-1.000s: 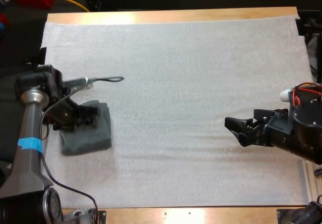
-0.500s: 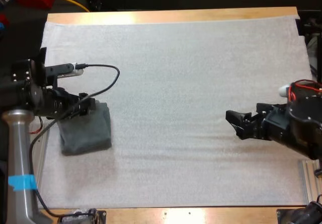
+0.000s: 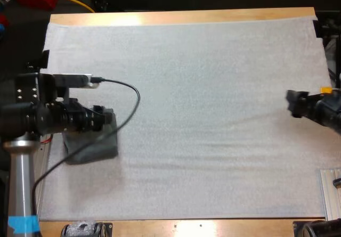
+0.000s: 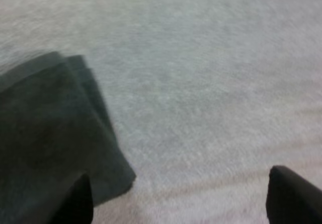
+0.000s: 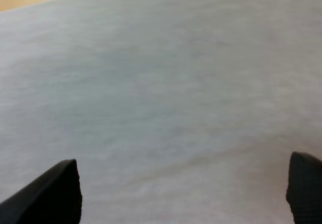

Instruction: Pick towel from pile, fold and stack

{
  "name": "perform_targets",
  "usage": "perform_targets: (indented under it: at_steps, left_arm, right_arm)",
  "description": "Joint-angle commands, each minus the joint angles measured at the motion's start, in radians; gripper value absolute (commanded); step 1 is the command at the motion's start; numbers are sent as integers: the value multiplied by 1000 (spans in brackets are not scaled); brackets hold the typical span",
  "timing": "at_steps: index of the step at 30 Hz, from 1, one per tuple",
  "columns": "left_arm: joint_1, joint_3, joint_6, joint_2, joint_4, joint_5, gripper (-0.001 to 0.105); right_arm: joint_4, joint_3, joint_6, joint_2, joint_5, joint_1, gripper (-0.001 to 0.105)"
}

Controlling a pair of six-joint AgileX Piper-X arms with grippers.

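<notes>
White mat (image 3: 213, 88): towel (image 3: 93, 150) beneath left gripper (image 3: 109, 118), fingers (image 4: 75, 204) apart, probably clear.

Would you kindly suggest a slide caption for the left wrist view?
Left gripper, open, poised over the white mat at the corner of the folded grey-green towel.

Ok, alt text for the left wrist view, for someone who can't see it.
A folded dark grey-green towel lies on the white mat. The left pincer is open, one black finger over the towel's corner, the other over bare mat.
</notes>
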Motion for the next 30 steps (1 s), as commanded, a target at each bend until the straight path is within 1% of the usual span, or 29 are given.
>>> perform_targets:
  at_steps: [1,2,4,6,7,11,16,23,30]
  left_arm:
    - [-19,-5,11,-25,2,-44,68]
    - [-27,-5,13,-33,2,-65,68]
    - [-53,-5,21,-70,2,-154,68]
    - [-66,-5,21,-96,-3,-200,68]
    - [-68,-5,19,-115,-10,-209,68]
    - [-68,-5,8,-179,-45,-210,68]
    - [-68,-5,9,-279,-80,-221,68]
    - [-68,-5,9,-417,-80,-221,68]
    - [-68,-5,9,-574,-71,-218,68]
  right_arm:
    - [24,-7,-26,-9,-8,-30,81]
    - [29,-7,-31,-10,-8,-44,81]
    - [33,-7,-35,-23,-4,-73,81]
    - [33,-7,-50,-35,-4,-81,81]
    - [37,-7,-60,-46,0,-82,81]
    - [50,-7,-66,-84,0,-82,81]
    - [73,-7,-105,-149,0,-82,81]
    - [76,-7,-107,-260,0,-82,81]
    - [83,-7,-107,-421,0,-82,81]
